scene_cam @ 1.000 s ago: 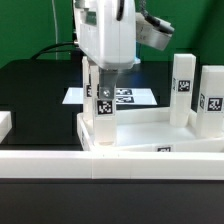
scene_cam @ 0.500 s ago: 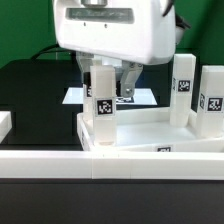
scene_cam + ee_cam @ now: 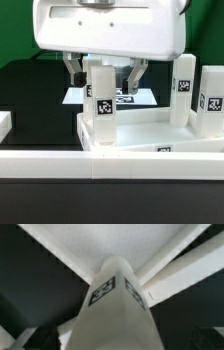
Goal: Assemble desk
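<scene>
Leg seated upright, gripper open around its top.
The gripper (image 3: 102, 72) is spread open around the leg (image 3: 102, 105), which is stood in the tabletop's (image 3: 140, 135) corner socket, presumably for fastening.

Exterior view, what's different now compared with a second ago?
The end effector turned about the upright leg, so its fingers now show spread apart on either side of the leg, apparently let go. The leg, tabletop and other three legs stayed put.
</scene>
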Available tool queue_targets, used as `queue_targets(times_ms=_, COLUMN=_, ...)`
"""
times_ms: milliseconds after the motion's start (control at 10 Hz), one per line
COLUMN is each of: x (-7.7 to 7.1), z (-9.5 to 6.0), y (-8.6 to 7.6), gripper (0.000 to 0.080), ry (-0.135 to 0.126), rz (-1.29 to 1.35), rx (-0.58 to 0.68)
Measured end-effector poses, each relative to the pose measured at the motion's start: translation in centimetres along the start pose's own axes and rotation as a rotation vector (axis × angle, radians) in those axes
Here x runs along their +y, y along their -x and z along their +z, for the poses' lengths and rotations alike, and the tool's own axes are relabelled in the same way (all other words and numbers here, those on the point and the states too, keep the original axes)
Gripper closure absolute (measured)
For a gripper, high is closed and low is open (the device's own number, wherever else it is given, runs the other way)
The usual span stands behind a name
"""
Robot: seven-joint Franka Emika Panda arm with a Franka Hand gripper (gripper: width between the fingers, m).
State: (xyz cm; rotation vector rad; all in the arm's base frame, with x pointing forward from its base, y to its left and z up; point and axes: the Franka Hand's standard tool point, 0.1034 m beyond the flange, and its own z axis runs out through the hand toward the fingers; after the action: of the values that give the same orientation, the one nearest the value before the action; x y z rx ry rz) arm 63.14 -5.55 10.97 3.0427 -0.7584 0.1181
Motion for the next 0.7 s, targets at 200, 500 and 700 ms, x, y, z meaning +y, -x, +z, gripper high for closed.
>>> queue_targets(times_ms=200, x=-0.42, z=-0.33, y=0.17, gripper=0.015, ry=-0.007, rz=-0.182, rx=0.002)
queue_targets(times_ms=500, x=-0.57, z=-0.52, y=0.85, gripper=0.015, ry=-0.014, rz=-0.33, rx=0.003)
queue_targets(times_ms=700, x=-0.22, z=-0.51, y=0.92, gripper=0.015, ry=-0.008, rz=-0.488, rx=0.002)
